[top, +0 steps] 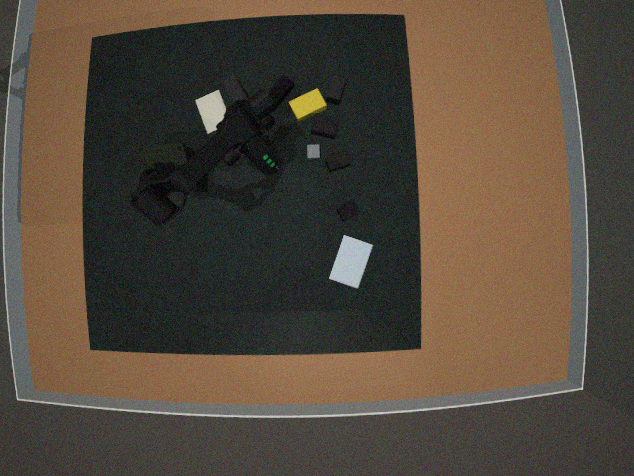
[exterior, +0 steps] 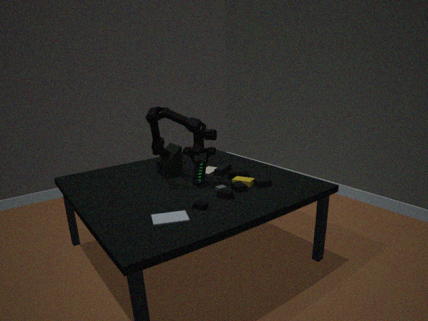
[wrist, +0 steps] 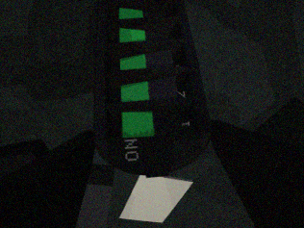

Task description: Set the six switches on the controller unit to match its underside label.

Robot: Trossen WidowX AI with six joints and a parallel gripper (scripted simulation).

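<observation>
Controller unit (top: 274, 167) (exterior: 202, 175) (wrist: 159, 155), steeply tilted above the bench (top: 256, 307) (exterior: 113, 207), between the gripper's (top: 260, 152) (exterior: 199, 165) (wrist: 153, 136) wide-set fingers, which apparently grip its sides; this pose presumably exposes the underside label for reading. At least 5 green switch ends (wrist: 138, 124) face the wrist camera.

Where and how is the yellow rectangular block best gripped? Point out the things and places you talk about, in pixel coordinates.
Probably across its two long sides near the middle, coming straight down from above: the yellow rectangular block (top: 307, 104) (exterior: 243, 180) lies flat, and its short span should suit the jaws better than its length. Dark parts sit close by, so the tool (exterior: 200, 172) should descend carefully.
</observation>
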